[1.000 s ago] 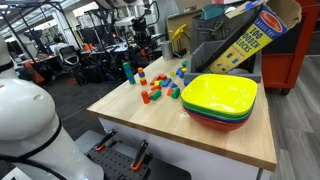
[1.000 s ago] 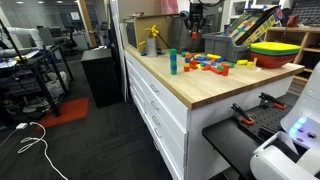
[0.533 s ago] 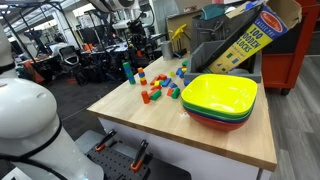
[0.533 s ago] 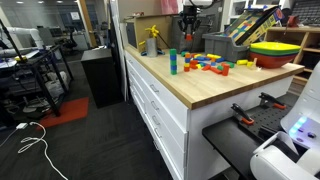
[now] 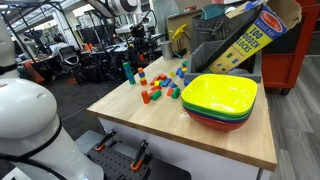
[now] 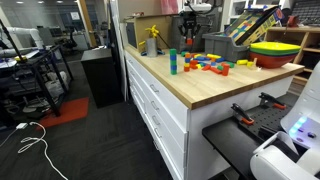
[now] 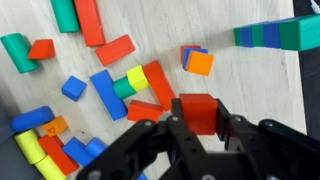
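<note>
In the wrist view my gripper is shut on a red cube and holds it above the wooden table. Just left of it and below lies a pile of coloured blocks, with a red block nearest. A stack of green and blue blocks shows at the top right. In both exterior views the gripper hangs above the far end of the table, over the block pile.
A green and blue block tower stands near the pile. Stacked yellow, green and red bowls sit on the table. A tilted cardboard blocks box and bins stand behind. Lab clutter surrounds the table.
The arm has shifted a little sideways over the far end of the table, carrying the red cube. The blocks and bowls have not moved.
</note>
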